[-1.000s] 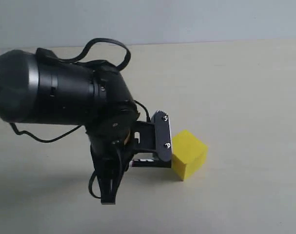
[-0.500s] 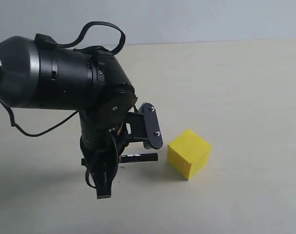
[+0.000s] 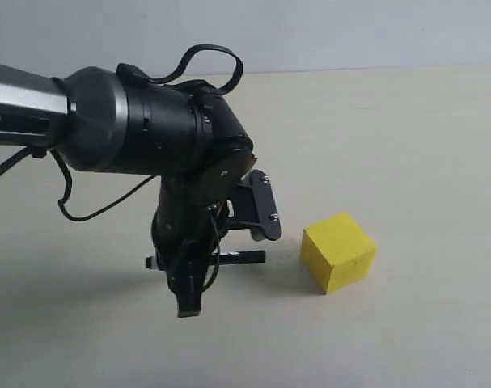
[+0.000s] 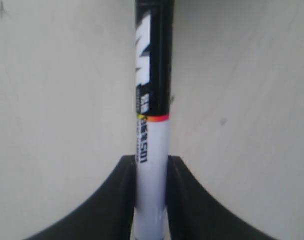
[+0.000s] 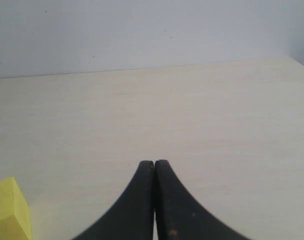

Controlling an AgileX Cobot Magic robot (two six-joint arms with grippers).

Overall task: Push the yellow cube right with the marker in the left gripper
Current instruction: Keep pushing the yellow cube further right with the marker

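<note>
My left gripper (image 3: 203,263) is shut on the marker (image 3: 241,258), which lies level just above the table and points right. In the left wrist view the white barrel sits pinched between the two black fingers (image 4: 124,190), and the black cap end of the marker (image 4: 153,75) sticks out ahead of the left gripper (image 4: 151,162). The yellow cube (image 3: 338,252) rests on the table to the right of the marker's tip, with a small gap between them. My right gripper (image 5: 154,164) is shut on nothing, and a corner of the yellow cube (image 5: 9,210) shows beside it.
The pale wooden table (image 3: 423,145) spreads out to the right of and behind the cube. A black cable (image 3: 205,56) loops over the left hand. A pale wall (image 5: 141,30) runs along the table's far edge.
The left hand drew back left from the cube, then swung right again with the marker. The cube now sits further right and is turned a little.
</note>
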